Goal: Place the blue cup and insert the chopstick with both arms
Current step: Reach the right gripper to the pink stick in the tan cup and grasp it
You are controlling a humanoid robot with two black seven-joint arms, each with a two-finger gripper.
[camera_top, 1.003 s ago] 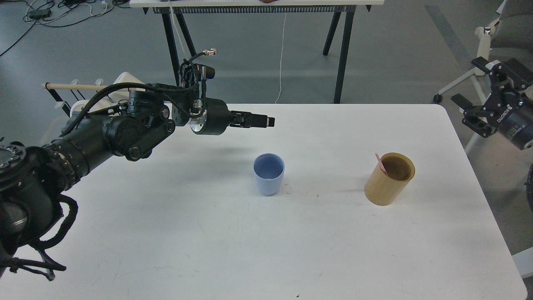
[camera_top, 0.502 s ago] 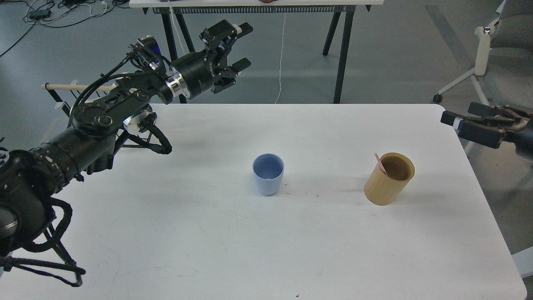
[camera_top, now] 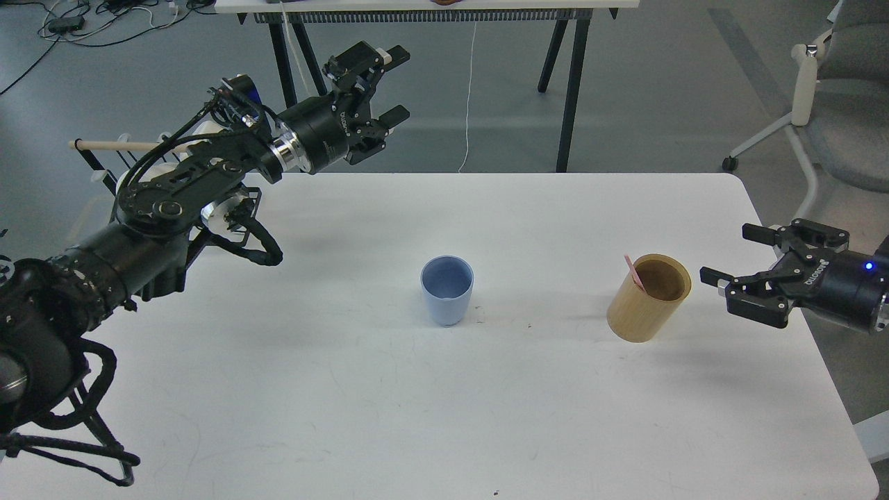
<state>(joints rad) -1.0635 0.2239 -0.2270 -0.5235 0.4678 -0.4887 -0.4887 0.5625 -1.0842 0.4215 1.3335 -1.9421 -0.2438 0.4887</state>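
Observation:
The pale blue cup (camera_top: 447,289) stands upright and empty at the middle of the white table (camera_top: 389,389). To its right stands a tan bamboo cylinder (camera_top: 649,298); the pinkish-red chopstick (camera_top: 634,273) leans inside it, only its tip showing above the rim. My left gripper (camera_top: 392,85) is raised beyond the table's far left edge, open and holding nothing. My right gripper (camera_top: 728,258) hovers low just right of the cylinder, open, fingers pointing left toward it, a small gap away.
A black wire rack with a pale wooden dowel (camera_top: 125,146) and white mugs sits at the table's far left corner, behind my left arm. A trestle table (camera_top: 430,8) stands beyond. An office chair (camera_top: 826,97) is at the right.
My right gripper has come down and leftward to beside the tan cylinder, and its fingers have spread. My left gripper has risen. The cup and cylinder have not moved.

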